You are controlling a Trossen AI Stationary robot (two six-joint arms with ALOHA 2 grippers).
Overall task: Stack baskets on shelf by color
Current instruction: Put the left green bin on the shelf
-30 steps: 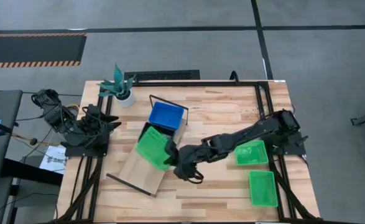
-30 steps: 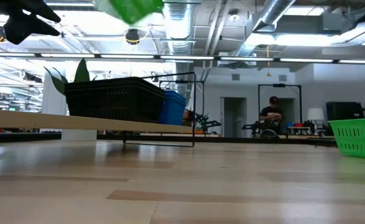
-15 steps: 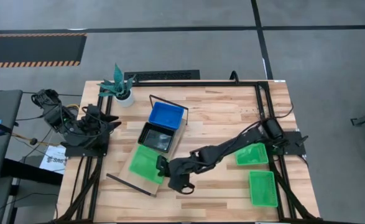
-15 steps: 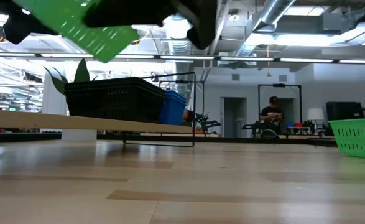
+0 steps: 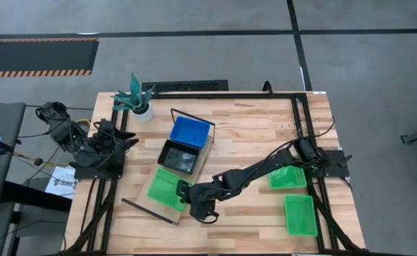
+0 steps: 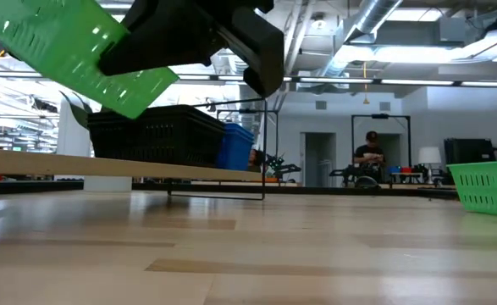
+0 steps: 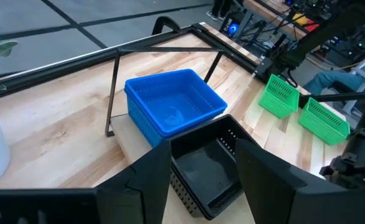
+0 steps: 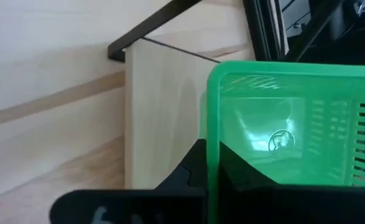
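My right gripper (image 5: 185, 192) is shut on a green basket (image 5: 165, 188) and holds it over the near end of the light-wood shelf (image 5: 160, 206). The shelf lies slantwise on the table. In the low view the green basket (image 6: 66, 51) hangs tilted above the shelf (image 6: 53, 163). A black basket (image 5: 180, 158) and a blue basket (image 5: 191, 133) rest by their bottoms on the shelf's far part. Two more green baskets (image 5: 288, 176) (image 5: 300, 215) sit on the table at the right. My left gripper (image 7: 202, 146) is open, parked at the table's left edge. My right gripper pinches one side wall of the green basket (image 8: 214, 134), the side toward the table's right. One finger (image 8: 193, 167) is outside the wall; the other shows dimly through the plastic inside. The basket is lifted clear of the shelf and tilted, its far-left side higher in the low view.
A potted plant (image 5: 138, 101) stands at the table's far-left corner. Black frame rails (image 5: 302, 114) run along the table's sides. Bare tabletop (image 5: 247, 135) lies between the shelf and the right-hand green baskets. A person (image 6: 371, 157) is far off in the room.
My right gripper carried the green basket from above the black basket toward the table's near-left, along the shelf, and lowered it. The basket now hangs tilted over the shelf's near end and shows larger and lower in the low view.
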